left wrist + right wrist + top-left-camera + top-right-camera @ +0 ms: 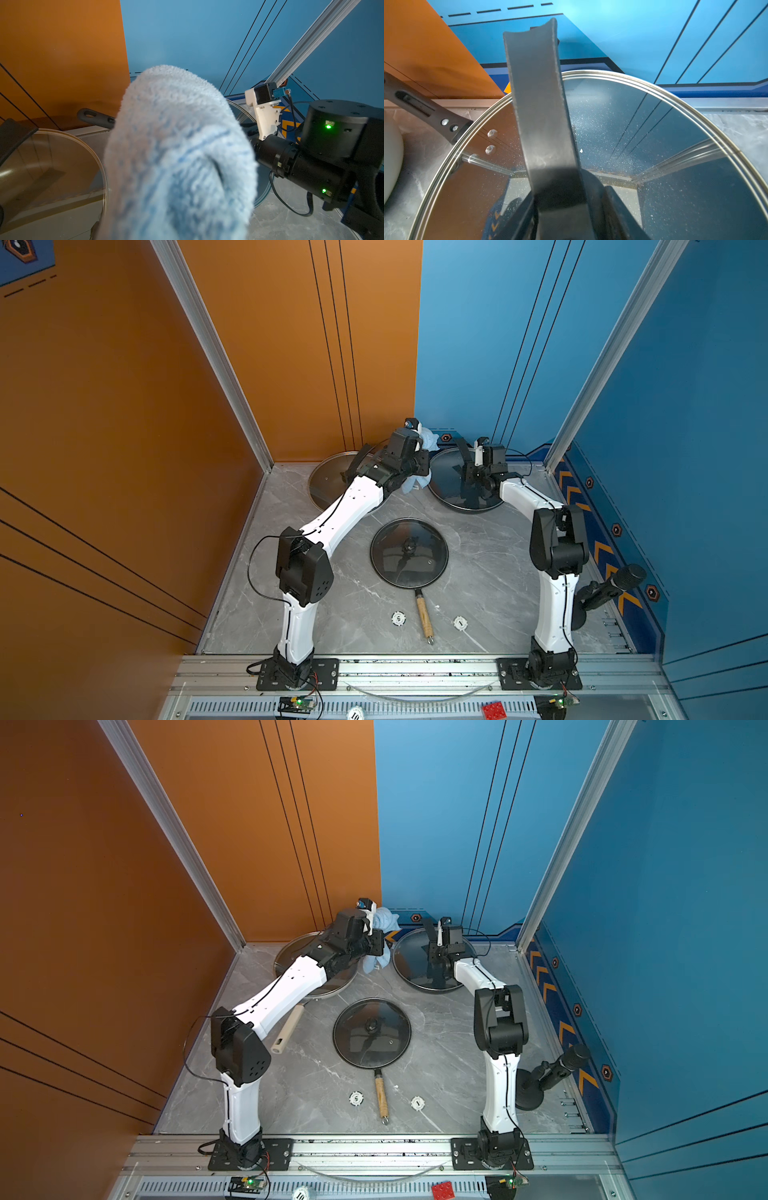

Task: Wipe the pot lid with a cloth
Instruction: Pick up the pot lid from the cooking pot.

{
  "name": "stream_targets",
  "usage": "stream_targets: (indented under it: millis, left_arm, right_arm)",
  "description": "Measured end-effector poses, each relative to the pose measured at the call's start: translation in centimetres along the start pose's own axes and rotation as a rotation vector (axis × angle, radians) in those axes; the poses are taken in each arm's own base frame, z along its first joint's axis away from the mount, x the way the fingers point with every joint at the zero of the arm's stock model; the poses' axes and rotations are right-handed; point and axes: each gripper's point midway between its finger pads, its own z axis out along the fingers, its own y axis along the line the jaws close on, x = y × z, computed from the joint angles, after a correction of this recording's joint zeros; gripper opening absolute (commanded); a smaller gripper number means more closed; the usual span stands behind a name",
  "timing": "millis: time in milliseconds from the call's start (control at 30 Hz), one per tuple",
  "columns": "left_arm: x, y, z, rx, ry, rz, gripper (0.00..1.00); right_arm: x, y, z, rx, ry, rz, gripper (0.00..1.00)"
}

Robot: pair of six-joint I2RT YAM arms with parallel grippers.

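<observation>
While the left gripper [420, 457] is pressed shut on the cloth [430, 440], light-blue folds are seen bunched around it, hung just beside the pot lid [446, 487] rim, right gripper [470, 466] held over that lid's centre, finger [542, 124] across the glass, jaw spread not discernible.

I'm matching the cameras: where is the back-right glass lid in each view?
Both top views: the lid lies back right, under the right arm.
Left wrist: only its rim, behind the cloth.
Right wrist: lid fills the lower half.
Shared landmark: orange-blue wall seam.
</observation>
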Motion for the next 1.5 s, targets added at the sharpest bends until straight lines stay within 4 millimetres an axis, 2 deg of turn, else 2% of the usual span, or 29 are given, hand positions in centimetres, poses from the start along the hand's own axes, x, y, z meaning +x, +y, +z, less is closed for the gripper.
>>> stream_targets:
  millis: [267,367,733,967,1067,1167,1267,1433,1500]
  left_arm:
    - [0.0,0.5,0.2,0.0,0.004,-0.004,0.12]
    - [0.0,0.6,0.2,0.003,0.006,-0.006,0.12]
    - [0.1,0.8,0.4,0.005,0.01,-0.008,0.11]
    - [1.2,1.1,0.8,-0.001,0.028,-0.007,0.11]
    - [2.4,1.6,0.6,-0.01,0.053,-0.005,0.11]
    - [3.3,2.5,-0.6,-0.021,0.066,-0.004,0.11]
    - [3.5,3.7,-2.5,-0.027,0.057,-0.015,0.11]
    - [1.6,5.8,-6.5,-0.014,-0.029,-0.046,0.11]
    - [1.1,6.2,-7.6,-0.008,-0.052,-0.049,0.11]
  right_arm:
    - [-0.5,0.1,0.7,-0.014,-0.007,0.02,0.57]
    - [-0.6,0.2,1.1,-0.027,-0.007,0.026,0.56]
    - [-0.9,0.8,1.4,-0.046,-0.004,0.019,0.19]
    - [-0.9,0.6,0.4,-0.011,0.017,0.025,0.16]
    - [-0.6,0.6,-0.9,0.0,0.054,0.059,0.16]
    - [-1.0,0.6,-3.2,0.012,0.072,0.125,0.16]
    - [-3.1,0.7,-6.2,0.004,0.037,0.23,0.16]
    - [-7.3,1.0,-12.0,-0.121,-0.055,0.503,0.15]
    - [-8.3,1.2,-13.6,-0.205,-0.082,0.631,0.15]
